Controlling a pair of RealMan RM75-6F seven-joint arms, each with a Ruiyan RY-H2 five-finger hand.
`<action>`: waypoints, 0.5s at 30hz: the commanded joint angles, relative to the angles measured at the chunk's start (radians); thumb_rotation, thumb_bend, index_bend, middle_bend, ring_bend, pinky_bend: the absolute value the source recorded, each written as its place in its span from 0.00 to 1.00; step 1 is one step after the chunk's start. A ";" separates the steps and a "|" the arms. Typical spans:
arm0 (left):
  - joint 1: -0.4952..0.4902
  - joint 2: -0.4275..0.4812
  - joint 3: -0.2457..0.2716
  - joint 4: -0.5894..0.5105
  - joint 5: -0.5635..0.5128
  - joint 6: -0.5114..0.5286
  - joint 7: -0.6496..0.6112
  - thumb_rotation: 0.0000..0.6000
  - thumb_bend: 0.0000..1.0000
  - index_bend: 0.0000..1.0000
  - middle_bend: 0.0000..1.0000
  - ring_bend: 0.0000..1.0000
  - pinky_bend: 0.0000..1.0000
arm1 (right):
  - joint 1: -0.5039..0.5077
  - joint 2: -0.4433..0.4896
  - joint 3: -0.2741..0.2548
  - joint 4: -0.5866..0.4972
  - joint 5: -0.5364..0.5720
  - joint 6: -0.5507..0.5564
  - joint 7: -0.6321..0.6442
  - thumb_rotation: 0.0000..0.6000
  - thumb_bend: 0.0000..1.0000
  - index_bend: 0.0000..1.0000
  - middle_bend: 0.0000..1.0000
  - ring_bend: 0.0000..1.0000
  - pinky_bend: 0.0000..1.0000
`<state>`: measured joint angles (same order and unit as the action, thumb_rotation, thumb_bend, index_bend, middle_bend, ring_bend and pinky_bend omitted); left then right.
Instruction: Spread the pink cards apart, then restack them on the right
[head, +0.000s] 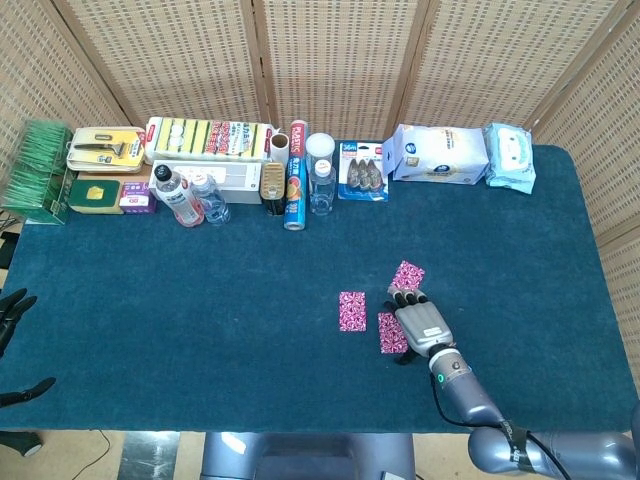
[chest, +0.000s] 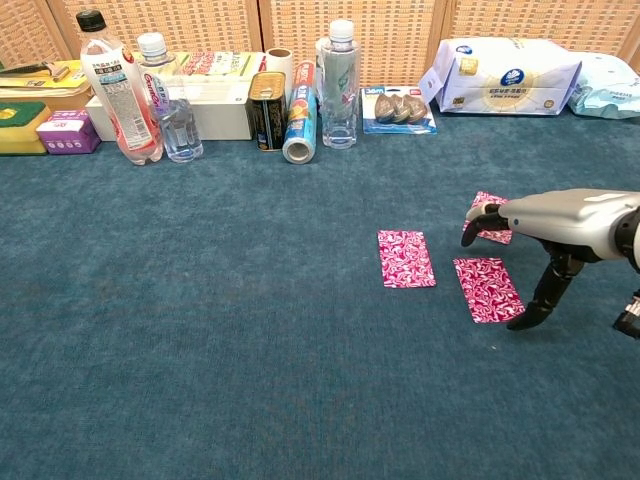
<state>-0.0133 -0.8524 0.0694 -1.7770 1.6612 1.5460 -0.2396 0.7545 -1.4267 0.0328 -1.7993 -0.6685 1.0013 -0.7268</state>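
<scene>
While three pink cards are lying face-down and apart near the lower right of the desk (head: 200, 300), the right robot hand (head: 418, 322) is hovering over them, fingers spread and thumb pointing down, holding nothing. The left card (head: 352, 311) is sitting clear; the middle card (chest: 487, 288) is lying partly under the palm, and the far card (head: 407, 276) is just beyond the fingertips (chest: 470, 236). The spreading appears done, so the robot hand is probably lining up to gather. The left robot hand (head: 12, 310) is idling at the left edge, its state unclear.
</scene>
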 joint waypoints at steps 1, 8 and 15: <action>0.000 0.000 0.000 0.001 -0.001 0.000 -0.001 1.00 0.07 0.00 0.00 0.00 0.01 | 0.008 -0.004 -0.004 0.000 0.016 0.008 -0.008 0.84 0.03 0.14 0.00 0.00 0.00; -0.002 0.001 -0.001 0.000 -0.004 -0.003 -0.004 1.00 0.07 0.00 0.00 0.00 0.01 | 0.016 -0.006 -0.013 0.010 0.030 0.019 -0.011 0.83 0.03 0.14 0.00 0.00 0.00; -0.003 0.001 0.000 -0.002 -0.003 -0.005 0.002 1.00 0.07 0.00 0.00 0.00 0.01 | 0.010 -0.009 -0.027 0.011 0.009 0.028 0.004 0.83 0.03 0.14 0.00 0.00 0.00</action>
<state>-0.0160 -0.8512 0.0689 -1.7788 1.6584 1.5406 -0.2384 0.7655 -1.4346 0.0078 -1.7887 -0.6568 1.0278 -0.7254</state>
